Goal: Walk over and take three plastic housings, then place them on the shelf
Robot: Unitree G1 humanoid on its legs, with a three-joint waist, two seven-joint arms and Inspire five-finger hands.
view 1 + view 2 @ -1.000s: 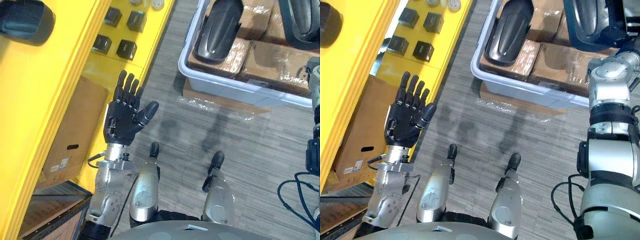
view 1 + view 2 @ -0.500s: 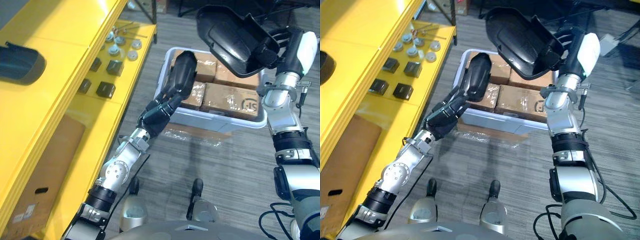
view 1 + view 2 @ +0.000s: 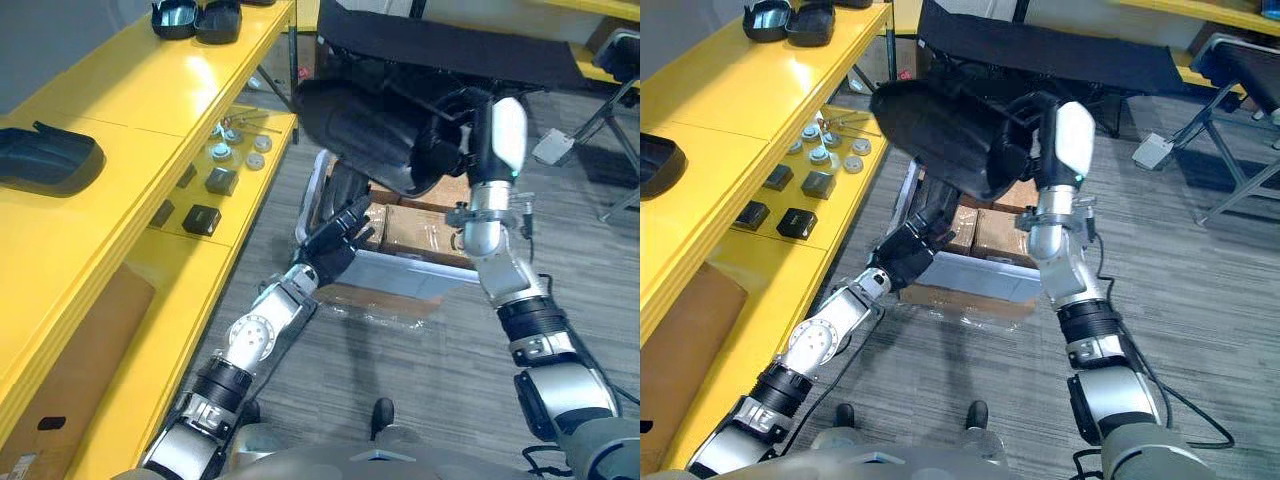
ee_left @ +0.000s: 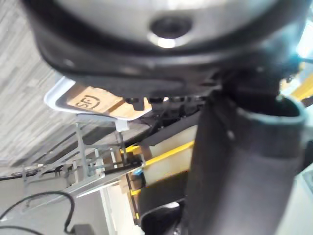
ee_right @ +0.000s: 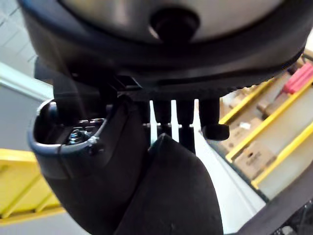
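Well left of the grey bin [image 3: 410, 275]: yellow shelf [image 3: 110, 90], with a lone housing [image 3: 45, 160] lying on the top board. A pair of housings [image 3: 195, 15] sitting farther along that same board, off beyond the bin's far left corner. One level down, small black blocks [image 3: 201, 218] and round metal parts [image 3: 240, 150]; down at floor level, a cardboard box [image 3: 75, 370] tucked underneath. Over to the bin's left end now: left hand [image 3: 335, 243] reaching in across the rim, fingers open beside the lower end of a slim housing [image 3: 347, 185] standing up out of the bin. Inside the bin, wrapped cardboard boxes [image 3: 425, 225] packed side by side. High above the bin, big housing [image 3: 365, 125], black and glossy, gripped at its right edge by the raised right hand [image 3: 458, 140], fingers wrapped round it. Behind the bin, a long black panel [image 3: 450, 45] on a metal frame. Right of the bin, grey floor.
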